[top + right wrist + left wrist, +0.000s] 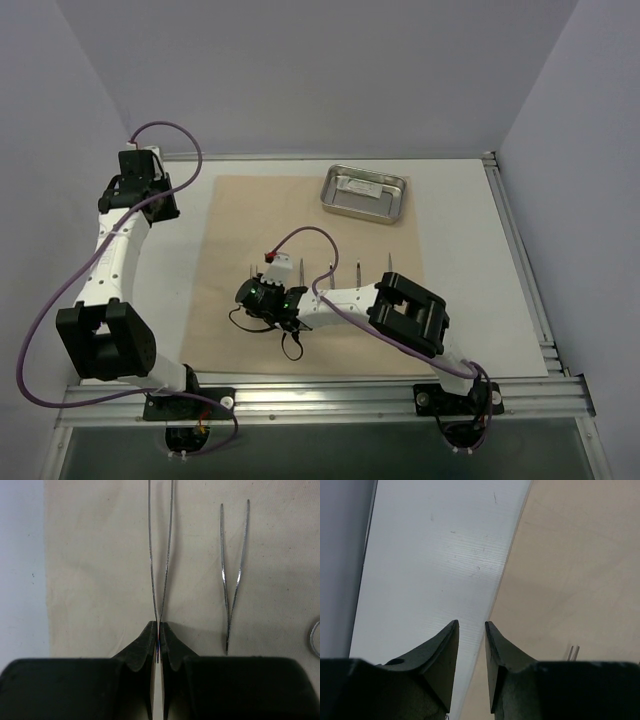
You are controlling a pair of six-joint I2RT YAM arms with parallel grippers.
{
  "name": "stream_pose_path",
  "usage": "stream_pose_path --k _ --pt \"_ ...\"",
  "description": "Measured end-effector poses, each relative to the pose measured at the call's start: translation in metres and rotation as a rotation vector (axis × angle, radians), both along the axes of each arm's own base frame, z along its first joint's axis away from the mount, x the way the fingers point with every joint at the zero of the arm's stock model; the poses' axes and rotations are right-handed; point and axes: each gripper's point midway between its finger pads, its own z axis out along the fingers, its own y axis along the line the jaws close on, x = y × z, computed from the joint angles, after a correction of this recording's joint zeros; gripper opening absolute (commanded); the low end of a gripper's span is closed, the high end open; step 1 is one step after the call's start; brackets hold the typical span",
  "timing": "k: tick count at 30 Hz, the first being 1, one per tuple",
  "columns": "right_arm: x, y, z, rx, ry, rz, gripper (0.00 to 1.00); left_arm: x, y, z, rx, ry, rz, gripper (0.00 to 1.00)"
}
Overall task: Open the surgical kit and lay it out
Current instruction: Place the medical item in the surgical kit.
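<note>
The right claw [159,626] is seen nearest, over the near half of the beige cloth wrap [250,220], which is spread flat on the white tabletop [470,280]. The claw is clamped tight on the joined end of a pair of tweezers [151,555]. The two thin prongs run straight away from the fingertips and spread slightly as they go. Whether the tweezers are lifted or rest on the cloth cannot be told.

Just to the right of the held pair, a second pair of tweezers [228,630] is laid on the cloth. It is parallel to the first, apart from it, and not touched by the claw. A curved metal loop [315,639] is cut off by the right edge of the wrist view. In the overhead view, a short row of slim metal pieces [360,270] is seen on the cloth just beyond the right arm; they are too small to be told apart.

Farther back, the steel tray [326,192] is set at the far right corner of the cloth, well apart from both claws, with white packets [362,187] inside it.

At the far left, the left claw [471,630] is held narrowly parted with nothing between its fingers. It is poised over the line where the cloth's edge meets the tabletop.
</note>
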Motion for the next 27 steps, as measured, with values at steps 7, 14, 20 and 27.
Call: stream_pose_path --k 7,14,20,27 --pt "-0.002 -0.002 -0.002 0.002 0.015 -0.018 0.18 -0.003 0.003 -0.003 -0.017 0.003 0.002 0.37" --pt "-0.004 -0.005 -0.005 -0.018 0.013 -0.021 0.32 -0.004 0.002 0.0 -0.029 -0.007 -0.003 0.37" --pt "-0.007 -0.005 -0.004 -0.039 -0.005 -0.005 0.38 -0.005 0.0 0.0 -0.042 -0.009 -0.013 0.37" --pt "-0.008 -0.004 0.011 -0.033 -0.041 -0.003 0.4 -0.006 -0.001 0.0 -0.049 -0.01 -0.017 0.37"
